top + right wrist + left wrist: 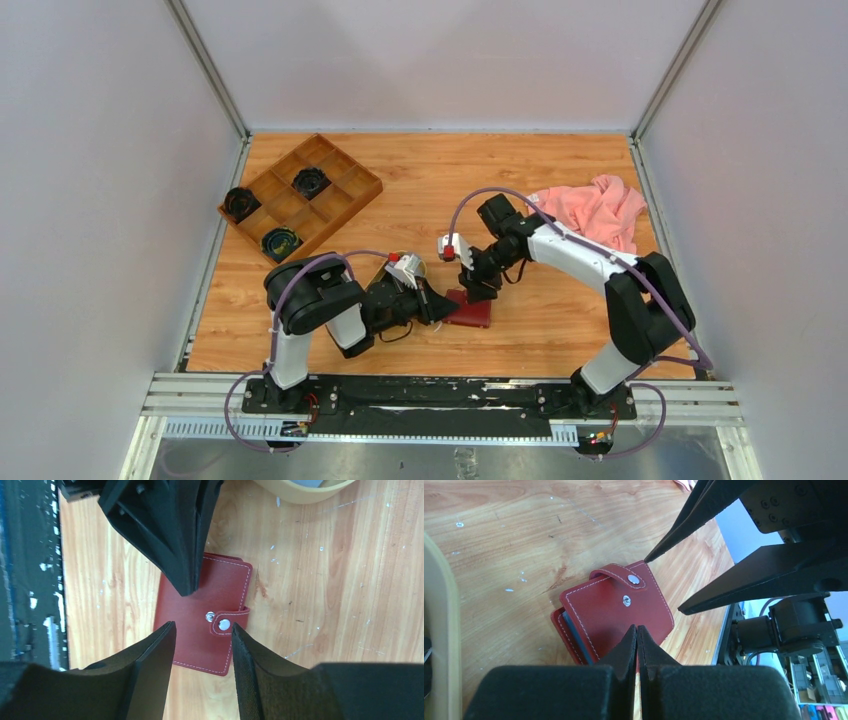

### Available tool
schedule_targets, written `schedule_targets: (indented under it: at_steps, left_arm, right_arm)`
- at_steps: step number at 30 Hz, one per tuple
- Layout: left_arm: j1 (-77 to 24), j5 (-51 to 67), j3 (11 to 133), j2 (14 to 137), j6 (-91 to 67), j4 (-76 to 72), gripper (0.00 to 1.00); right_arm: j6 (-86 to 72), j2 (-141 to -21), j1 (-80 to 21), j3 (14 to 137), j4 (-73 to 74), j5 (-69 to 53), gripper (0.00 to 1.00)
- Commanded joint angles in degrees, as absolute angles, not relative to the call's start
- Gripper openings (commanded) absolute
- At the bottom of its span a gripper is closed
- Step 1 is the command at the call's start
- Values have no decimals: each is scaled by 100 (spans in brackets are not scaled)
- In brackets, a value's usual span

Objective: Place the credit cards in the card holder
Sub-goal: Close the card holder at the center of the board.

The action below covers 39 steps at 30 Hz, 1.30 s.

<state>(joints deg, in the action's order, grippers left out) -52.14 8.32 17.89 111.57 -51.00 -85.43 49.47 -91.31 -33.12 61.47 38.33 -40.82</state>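
Note:
The card holder (619, 610), dark red with white stitching, lies folded shut on the wooden table (560, 320). Its snap tab (616, 573) rests loose beside the stud. A grey-blue edge shows inside the fold at its left. My left gripper (638, 628) is shut with nothing between its fingers, its tips resting over the holder's near edge. My right gripper (202, 626) hangs open just above the holder (200, 617), one finger on each side of the tab end. From above, both grippers (442, 308) (478, 292) meet at the holder (475, 316). No credit cards are visible.
The rim of a tan oval tray (300, 492) lies close beside the holder, mostly hidden under my left arm. A brown compartmented box (300, 195) with dark round things sits at the back left. A pink cloth (595, 210) is bunched at the back right.

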Motion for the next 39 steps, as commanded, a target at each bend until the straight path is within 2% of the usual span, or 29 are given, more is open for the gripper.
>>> schedule_targets:
  at_steps: [1, 18, 22, 34, 39]
  left_arm:
    - [-5159, 662, 1793, 11180, -4975, -8392, 0]
    - [-5159, 679, 1802, 11259, -4992, -8486, 0]
    - [-5159, 678, 1793, 11259, -4992, -8490, 0]
    - [-5159, 686, 1784, 11267, -4997, -8529, 0]
    - [-5159, 697, 1798, 11285, -5001, -8541, 0]
  right_arm:
    - [5631, -8884, -3355, 5617, 3069, -3954, 49]
    - [5530, -8900, -3576, 5379, 2438, -3414, 31]
    - [5574, -8883, -3569, 5387, 2591, -3467, 30]
    - [5805, -8804, -3476, 5273, 2707, -3325, 34]
    - [5888, -8765, -3457, 5238, 2715, -3315, 31]
